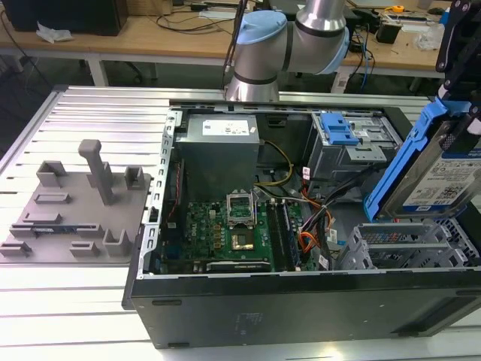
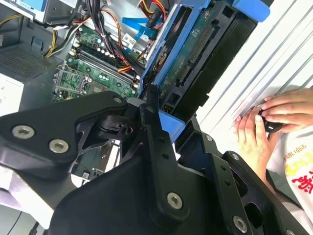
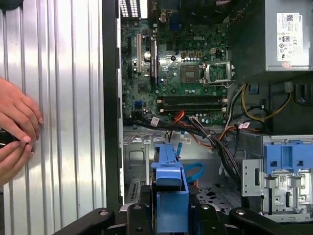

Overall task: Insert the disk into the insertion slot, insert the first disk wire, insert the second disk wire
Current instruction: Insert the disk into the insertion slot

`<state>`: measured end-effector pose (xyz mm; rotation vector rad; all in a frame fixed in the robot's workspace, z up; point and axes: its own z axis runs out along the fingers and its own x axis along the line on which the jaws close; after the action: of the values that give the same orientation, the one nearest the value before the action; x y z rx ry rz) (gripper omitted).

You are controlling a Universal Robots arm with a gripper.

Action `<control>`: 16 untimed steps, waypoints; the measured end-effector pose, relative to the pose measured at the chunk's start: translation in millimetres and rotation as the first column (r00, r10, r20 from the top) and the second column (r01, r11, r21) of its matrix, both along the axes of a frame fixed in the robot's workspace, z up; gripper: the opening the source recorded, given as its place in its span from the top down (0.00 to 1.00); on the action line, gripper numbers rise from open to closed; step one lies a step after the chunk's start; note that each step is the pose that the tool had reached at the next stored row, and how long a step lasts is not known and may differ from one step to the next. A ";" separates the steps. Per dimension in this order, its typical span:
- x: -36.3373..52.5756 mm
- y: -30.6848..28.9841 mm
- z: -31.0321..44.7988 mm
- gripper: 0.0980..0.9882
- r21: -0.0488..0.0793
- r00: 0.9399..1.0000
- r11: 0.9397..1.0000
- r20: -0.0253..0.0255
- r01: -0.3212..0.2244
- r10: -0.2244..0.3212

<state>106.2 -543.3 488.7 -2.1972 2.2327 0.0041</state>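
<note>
Above the ribbed worktop (image 1: 98, 113), my pincer (image 2: 168, 117) clamps the disk (image 1: 440, 169) over the insertion slot (image 1: 406, 244); I judge none of the three steps finished.

One open black metal computer case (image 1: 301, 308), one green circuit board (image 1: 218, 226), one silver rectangular disk in blue plastic carrier (image 1: 443, 180), two hands (image 2: 291, 105) (image 2: 254, 142).

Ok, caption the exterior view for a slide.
Silver hard drive in bright blue plastic carrier held tilted above the low grey sheet-metal drive cage in an open computer case.
</note>
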 end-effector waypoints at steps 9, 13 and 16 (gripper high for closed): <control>1.3 0.7 -2.4 0.70 -0.001 1.000 1.000 0.000 0.000 0.000; 1.3 0.7 -4.7 0.70 -0.001 1.000 1.000 0.000 0.000 0.000; 2.1 0.7 -6.3 0.70 -0.001 1.000 1.000 0.000 0.000 0.000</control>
<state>108.2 -542.6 482.4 -2.1981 2.2331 0.0029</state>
